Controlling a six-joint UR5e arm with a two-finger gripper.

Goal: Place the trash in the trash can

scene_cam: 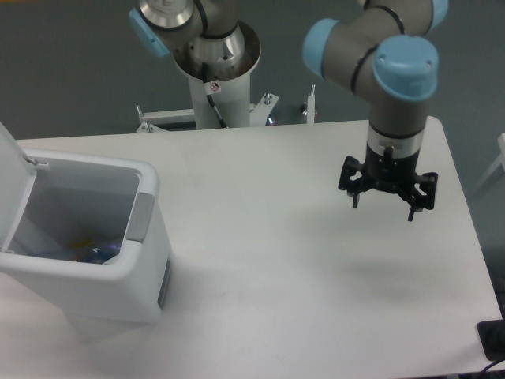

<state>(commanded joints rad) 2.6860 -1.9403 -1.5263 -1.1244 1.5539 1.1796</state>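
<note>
Leftmost, one bin (118,268), a boxy white plastic can with rounded corners, a grey side panel and its hinged lid (12,170) thrown back, stands on the smooth white bench (268,260). Only dim blue and orange bits of trash (87,249) show at its bottom. Well to the right, one black claw (383,208) hangs over the bench, spread wide, holding nothing.

White trash can (118,292) with grey side panel, black end effector (383,207)
</note>
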